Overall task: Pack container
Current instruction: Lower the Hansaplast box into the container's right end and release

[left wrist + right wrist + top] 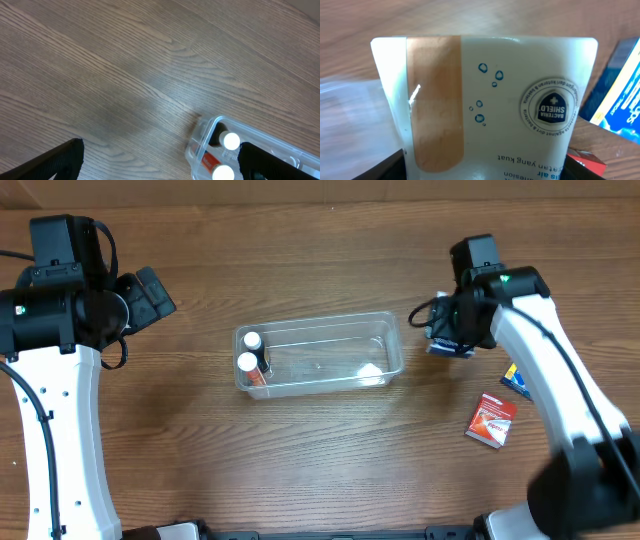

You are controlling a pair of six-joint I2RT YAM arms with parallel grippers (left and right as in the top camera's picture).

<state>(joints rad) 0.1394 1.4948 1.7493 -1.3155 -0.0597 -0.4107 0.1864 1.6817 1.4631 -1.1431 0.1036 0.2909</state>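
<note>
The container (pixel 318 321) sits mid-table with two bottles (pixel 249 352) at its left end, while the right gripper (pixel 447 332), just off its right end, clamps a plaster box (pixel 490 100). The left gripper (pixel 152 293) hangs well off its left end, jaws wide and empty. The container looks light, thin-walled and slick, likely to skid if nudged; its rim seems the surest hold.

The left arm (pixel 60 430) rises along the overhead frame's left edge, its left gripper (pixel 161 145) spread wide with nothing between the fingers. The right arm (pixel 545 360) slants up from the lower right corner, and the right gripper (pixel 447 332) is clamped on a plaster box (pixel 485 100).
</note>
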